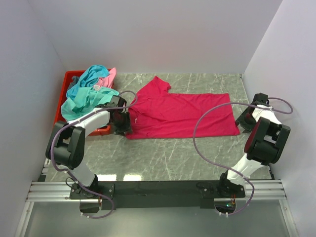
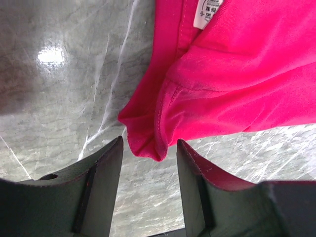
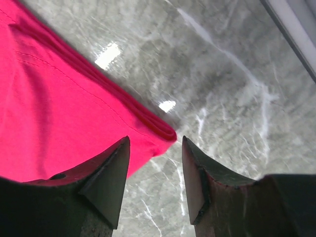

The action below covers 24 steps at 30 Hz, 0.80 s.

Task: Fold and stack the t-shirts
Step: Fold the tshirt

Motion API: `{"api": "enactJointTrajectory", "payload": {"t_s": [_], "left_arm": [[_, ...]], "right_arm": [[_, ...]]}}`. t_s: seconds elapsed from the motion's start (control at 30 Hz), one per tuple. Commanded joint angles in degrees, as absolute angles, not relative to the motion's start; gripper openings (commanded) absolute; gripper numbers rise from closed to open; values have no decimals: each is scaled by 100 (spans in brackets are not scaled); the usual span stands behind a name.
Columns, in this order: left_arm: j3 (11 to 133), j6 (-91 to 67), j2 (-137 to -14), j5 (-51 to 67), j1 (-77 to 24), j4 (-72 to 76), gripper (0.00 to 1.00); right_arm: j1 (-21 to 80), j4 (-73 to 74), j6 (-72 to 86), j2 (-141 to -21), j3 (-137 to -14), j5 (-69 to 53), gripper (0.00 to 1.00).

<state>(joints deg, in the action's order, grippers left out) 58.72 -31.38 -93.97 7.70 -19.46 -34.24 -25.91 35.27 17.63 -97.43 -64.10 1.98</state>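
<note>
Left gripper (image 2: 149,141): jaws apart, straddling collar-end corner of red shirt (image 1: 182,116), spread on table (image 1: 163,158). Right gripper (image 3: 155,140): apart at hem corner. Step, judged: pre-fold grasp; next, close both.

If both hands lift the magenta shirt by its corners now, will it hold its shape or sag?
Likely floppy: the magenta shirt lies flat with soft creases, so its middle should sag between lifted corners. Probably light: the cloth at the corner by the left hand looks thin. It may slide easily when dragged, since the marble table looks glossy.
</note>
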Motion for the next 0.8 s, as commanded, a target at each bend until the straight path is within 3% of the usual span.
{"api": "enactJointTrajectory", "payload": {"t_s": [0.0,0.53,0.63,0.77], "left_arm": [[5906,-3296,-9316,738,-1942,-3243,53],[5625,-3445,-9255,896,-1942,-2971,53],[5590,-3472,-9272,940,-1942,-2927,53],[5590,-3489,-9281,993,-1942,-2865,53]], "right_arm": [[-2619,3278,1740,-9852,-6592,17,54],[-2619,3226,1758,-10371,-6478,158,54],[-2619,3217,1775,-10450,-6399,246,43],[-2619,3199,1793,-10398,-6293,351,16]]}}
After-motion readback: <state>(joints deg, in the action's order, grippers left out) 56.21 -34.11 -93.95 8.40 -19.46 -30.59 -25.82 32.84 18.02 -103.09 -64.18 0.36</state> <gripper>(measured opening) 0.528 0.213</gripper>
